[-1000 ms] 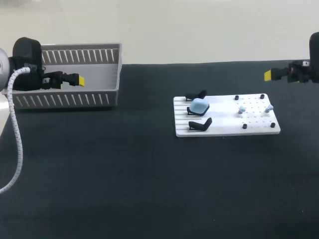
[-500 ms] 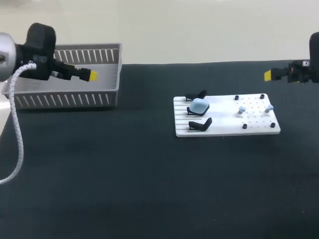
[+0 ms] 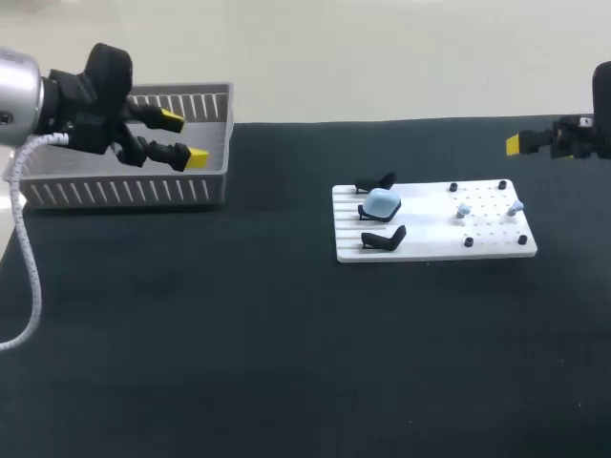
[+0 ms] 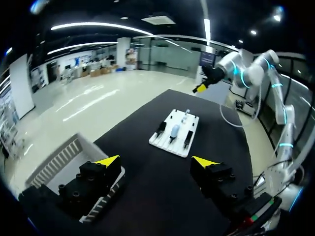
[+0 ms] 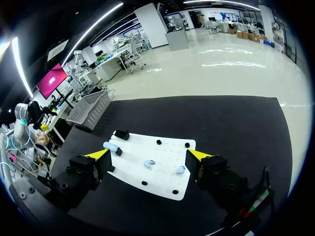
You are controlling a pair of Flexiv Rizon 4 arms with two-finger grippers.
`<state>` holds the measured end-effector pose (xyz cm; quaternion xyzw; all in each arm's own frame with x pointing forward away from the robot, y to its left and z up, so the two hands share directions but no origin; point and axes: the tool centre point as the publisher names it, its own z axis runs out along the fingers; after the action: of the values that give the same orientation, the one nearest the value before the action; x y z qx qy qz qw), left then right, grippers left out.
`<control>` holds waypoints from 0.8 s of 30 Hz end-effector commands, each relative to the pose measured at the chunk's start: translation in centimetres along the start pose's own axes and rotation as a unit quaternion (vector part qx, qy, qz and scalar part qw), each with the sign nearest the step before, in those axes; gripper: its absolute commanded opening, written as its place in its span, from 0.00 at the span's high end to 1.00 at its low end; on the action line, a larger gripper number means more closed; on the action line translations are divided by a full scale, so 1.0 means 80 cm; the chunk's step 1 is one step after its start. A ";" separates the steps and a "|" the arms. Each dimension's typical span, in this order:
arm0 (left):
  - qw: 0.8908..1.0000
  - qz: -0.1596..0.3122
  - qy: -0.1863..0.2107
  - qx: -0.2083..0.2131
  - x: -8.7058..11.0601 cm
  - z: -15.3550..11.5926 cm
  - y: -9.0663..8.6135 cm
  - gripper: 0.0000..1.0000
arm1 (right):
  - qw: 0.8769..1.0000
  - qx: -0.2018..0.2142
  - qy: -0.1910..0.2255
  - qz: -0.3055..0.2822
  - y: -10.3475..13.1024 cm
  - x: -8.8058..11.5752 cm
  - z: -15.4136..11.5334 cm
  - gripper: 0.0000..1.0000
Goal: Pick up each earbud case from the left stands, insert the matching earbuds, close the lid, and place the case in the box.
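I am holding my left claw (image 3: 184, 139) spread wide and gripping nothing, hovering at the front right corner of the grey box (image 3: 124, 191), which is sitting at the desk's (image 3: 286, 363) rear left corner. My right claw (image 3: 520, 144) is hanging wide and bare as well, above the desk's right edge and behind the white board (image 3: 434, 246). On the board's left half, 3 black stands are lining up. The rear stand (image 3: 375, 182) and the front stand (image 3: 384, 239) are carrying nothing, while the middle one is bearing 1 pale blue earbud case (image 3: 383, 202), lid down as far as I can tell. Toward the board's right edge, 2 small earbuds (image 3: 463, 210) are lying apart from each other. I am judging that this case is the 1 left to do: lifting it, filling it, shutting it and boxing it are all waiting. Whether other cases are lying in the box, I cannot tell.
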<state>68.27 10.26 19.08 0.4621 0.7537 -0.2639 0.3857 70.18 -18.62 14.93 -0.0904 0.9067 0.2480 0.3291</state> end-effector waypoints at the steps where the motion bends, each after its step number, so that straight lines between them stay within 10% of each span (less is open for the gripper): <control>1: 0.996 0.031 -0.028 0.085 0.000 0.016 0.009 0.00 | 1.000 0.001 0.000 0.000 0.000 0.000 -0.001 0.00; 24: 0.996 0.030 -0.019 0.081 -0.002 0.026 0.013 0.00 | 1.000 0.001 0.000 0.000 0.000 0.000 -0.001 0.00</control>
<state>69.88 9.03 18.08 0.5091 0.7090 -0.3208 0.3676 70.18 -18.62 14.93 -0.0904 0.9067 0.2480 0.3291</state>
